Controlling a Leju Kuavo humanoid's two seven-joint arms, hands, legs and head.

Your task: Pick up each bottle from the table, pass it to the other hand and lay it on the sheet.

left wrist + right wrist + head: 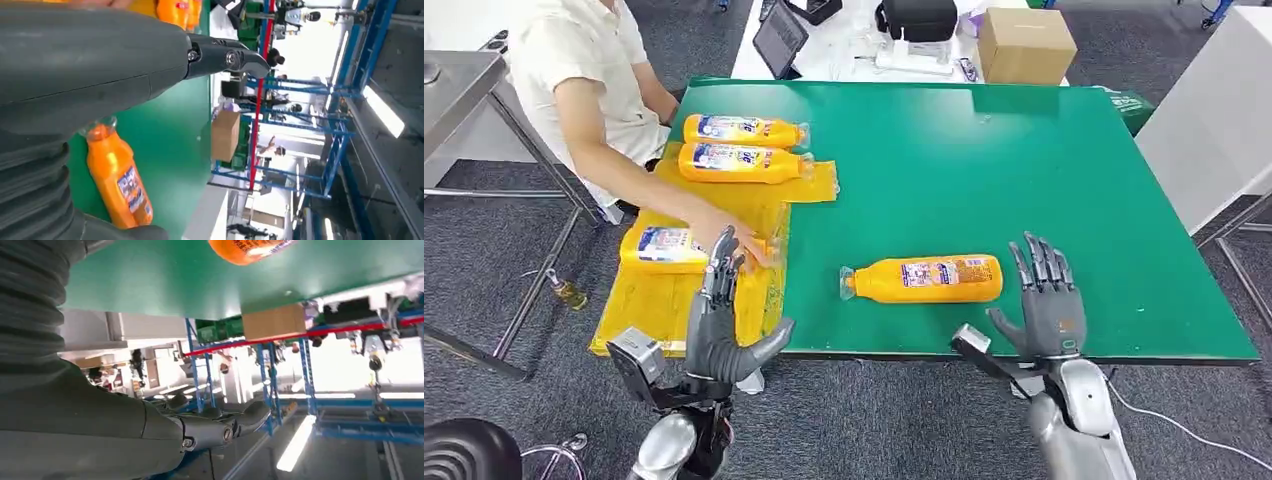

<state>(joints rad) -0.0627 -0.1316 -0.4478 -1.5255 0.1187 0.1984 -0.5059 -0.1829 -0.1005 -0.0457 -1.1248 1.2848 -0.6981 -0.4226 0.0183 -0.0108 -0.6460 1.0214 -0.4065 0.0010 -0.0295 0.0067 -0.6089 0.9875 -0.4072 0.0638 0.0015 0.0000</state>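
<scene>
An orange bottle (pixel 929 279) lies on its side on the green table (pixel 984 160), cap to the left; it also shows in the left wrist view (pixel 120 182) and the right wrist view (pixel 247 249). My right hand (pixel 1046 305) is open just right of it, fingers spread, holding nothing. My left hand (pixel 724 315) is open over the yellow sheet (pixel 664 305), empty. Three orange bottles lie on the sheet: two at the far end (pixel 744 131) (pixel 742 163) and one nearer (pixel 664 248), which a person's hand (pixel 724 232) touches.
A person in a white shirt (pixel 584 60) sits at the table's left side, arm reaching over the sheet. A cardboard box (pixel 1024 45), a tablet (pixel 779 38) and a black case (pixel 916 18) stand on a white table behind. A metal table (pixel 454 85) is at far left.
</scene>
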